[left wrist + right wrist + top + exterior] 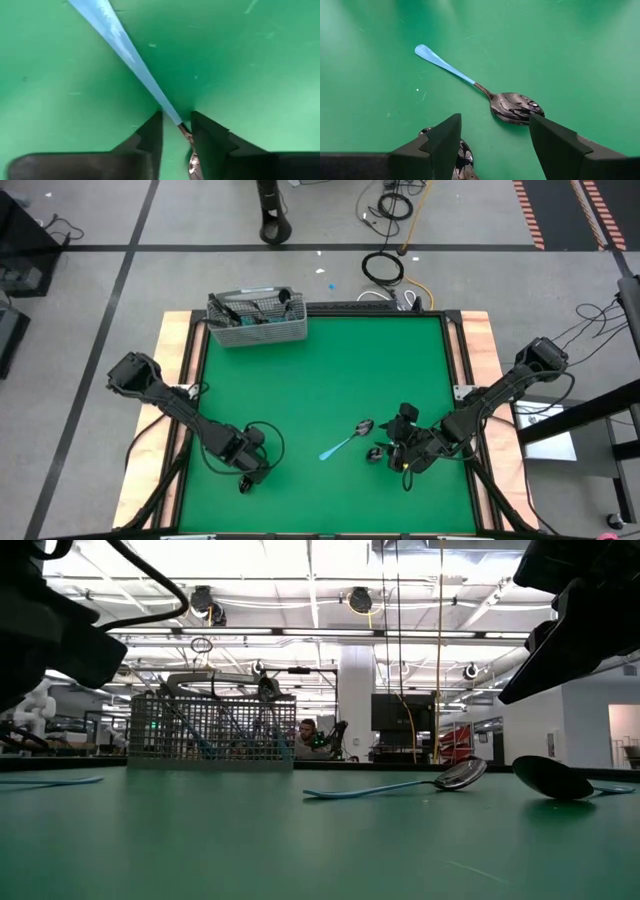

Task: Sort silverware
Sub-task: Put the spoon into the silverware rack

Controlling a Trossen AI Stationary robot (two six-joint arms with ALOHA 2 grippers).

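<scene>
A piece of silverware with a light blue handle [127,52] lies flat on the green table near its near left corner. My left gripper [176,122] points down over it and is open. Its two fingers stand on either side of the neck where the blue handle meets the metal, and the head shows past the fingers. Near the right edge my right gripper [495,132] is open above the table. A blue-handled spoon [515,107] lies just beyond it, bowl up. A dark spoon [462,155] lies partly under its fingers.
A grey wire-mesh basket [257,320] holding several pieces of silverware stands at the table's far left edge. The middle of the green table [320,380] is bare but for the blue-handled spoon. Wooden borders run along the left and right sides.
</scene>
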